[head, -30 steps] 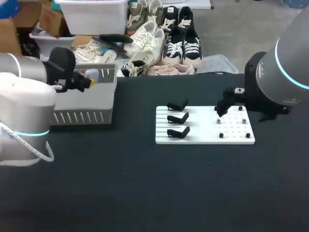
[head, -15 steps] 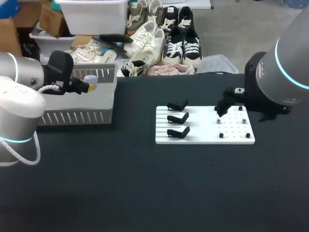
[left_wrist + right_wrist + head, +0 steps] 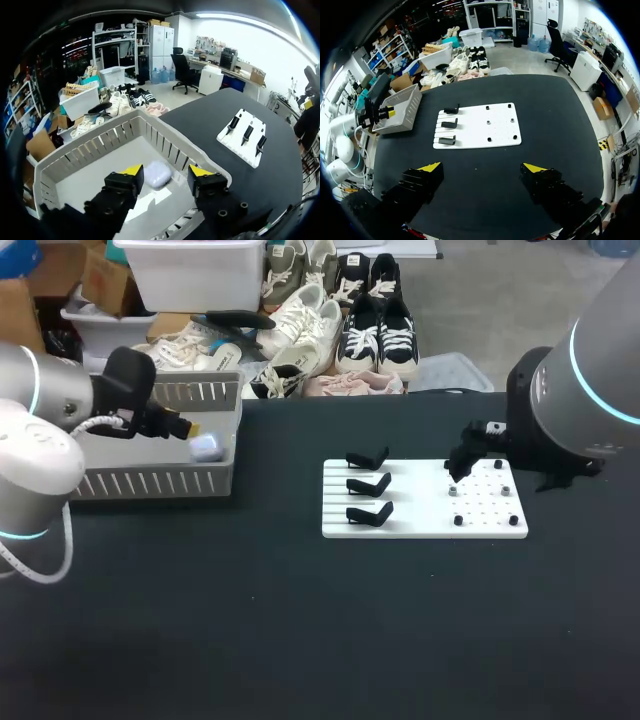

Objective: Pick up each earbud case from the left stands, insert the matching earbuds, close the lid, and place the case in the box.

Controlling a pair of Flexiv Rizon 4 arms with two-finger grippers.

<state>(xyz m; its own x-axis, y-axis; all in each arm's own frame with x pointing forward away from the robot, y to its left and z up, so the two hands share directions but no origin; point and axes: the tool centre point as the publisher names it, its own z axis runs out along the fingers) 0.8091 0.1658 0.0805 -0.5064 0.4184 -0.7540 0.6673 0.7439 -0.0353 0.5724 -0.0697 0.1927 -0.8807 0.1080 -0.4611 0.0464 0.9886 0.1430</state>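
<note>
One earbud case (image 3: 158,174) in box (image 3: 165,136), ahead of spread left pincer (image 3: 165,172); right pincer (image 3: 485,169) spread too.

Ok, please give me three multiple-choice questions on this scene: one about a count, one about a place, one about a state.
1. How many black angled stands sit on the flat white board?
A) three B) two C) five

2. Where does the small pale rounded earbud case lie?
A) on the white board B) on a stand C) inside the grey slatted plastic basket

3. How is the left claw?
A) shut on the case B) open, above the basket C) shut on a stand

Answers: 1 A, three stands form one column, all empty. 2 C, the case rests on the basket's floor. 3 B, its yellow tips are apart and hold nothing.
</note>
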